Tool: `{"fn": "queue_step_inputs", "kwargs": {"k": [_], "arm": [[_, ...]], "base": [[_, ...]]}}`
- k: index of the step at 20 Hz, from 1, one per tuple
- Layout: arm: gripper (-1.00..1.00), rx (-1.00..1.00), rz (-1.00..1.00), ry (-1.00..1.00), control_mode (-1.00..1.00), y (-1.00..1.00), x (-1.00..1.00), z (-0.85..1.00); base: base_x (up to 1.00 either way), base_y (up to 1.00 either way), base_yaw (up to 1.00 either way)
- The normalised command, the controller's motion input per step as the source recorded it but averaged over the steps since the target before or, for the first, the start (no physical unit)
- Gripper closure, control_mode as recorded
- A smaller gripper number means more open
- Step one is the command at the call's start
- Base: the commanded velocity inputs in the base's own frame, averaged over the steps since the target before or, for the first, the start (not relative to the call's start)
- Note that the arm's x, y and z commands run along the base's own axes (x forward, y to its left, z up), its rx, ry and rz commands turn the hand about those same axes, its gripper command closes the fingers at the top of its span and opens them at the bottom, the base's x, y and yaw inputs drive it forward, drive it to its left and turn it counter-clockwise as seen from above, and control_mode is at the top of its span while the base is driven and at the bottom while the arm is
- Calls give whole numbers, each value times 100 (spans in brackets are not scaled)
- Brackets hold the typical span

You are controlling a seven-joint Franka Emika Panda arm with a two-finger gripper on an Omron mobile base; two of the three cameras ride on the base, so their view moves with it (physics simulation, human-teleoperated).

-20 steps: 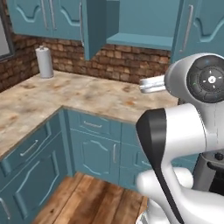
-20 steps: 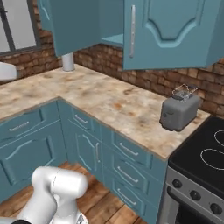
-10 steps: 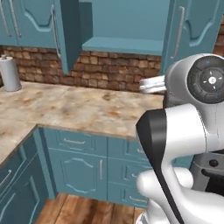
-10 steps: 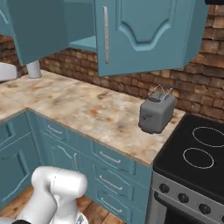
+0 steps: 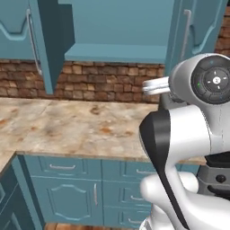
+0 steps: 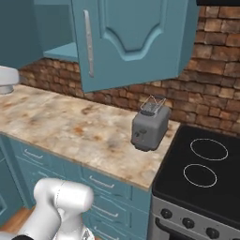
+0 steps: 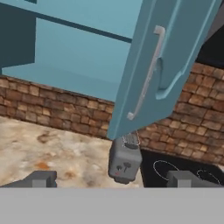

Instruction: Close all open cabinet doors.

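A wall cabinet stands open above the counter, its shelf (image 5: 117,53) bare. Its left cabinet door (image 5: 47,45) swings out toward me, edge-on. The right cabinet door (image 6: 136,42) also stands wide open, with its long silver handle (image 6: 87,44) near the free edge. In the hand view that right door (image 7: 175,52) and handle (image 7: 146,74) rise ahead and above, well apart from my gripper (image 7: 111,181). The fingertips (image 7: 41,178) stand wide, open and holding nothing.
A grey toaster (image 6: 150,126) sits on the marble counter (image 6: 70,126) under the right door, beside a black stove (image 6: 201,173). A white object (image 6: 7,79) is at the counter's far left. Teal drawers (image 5: 63,167) and base doors run below. A brick wall (image 5: 108,83) backs the counter.
The base has moved, so the whole scene has slid left in both base views. The open cabinet, toaster and stove sit closer and larger. The paper towel roll has left view. Gripper unchanged.
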Motion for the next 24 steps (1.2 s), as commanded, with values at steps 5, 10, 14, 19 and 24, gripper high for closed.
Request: {"fn": "queue_step_inputs", "kwargs": {"k": [5, 10, 14, 19, 24], "arm": [[-100, 0, 0, 0, 100, 0, 0, 0], [-100, 0, 0, 0, 100, 0, 0, 0], [-100, 0, 0, 0, 100, 0, 0, 0], [-100, 0, 0, 0, 100, 0, 0, 0], [-100, 0, 0, 0, 100, 0, 0, 0]], "base": [[35, 42, -25], [34, 38, -23], [28, 18, -17], [36, 27, -17], [36, 30, -17]]}}
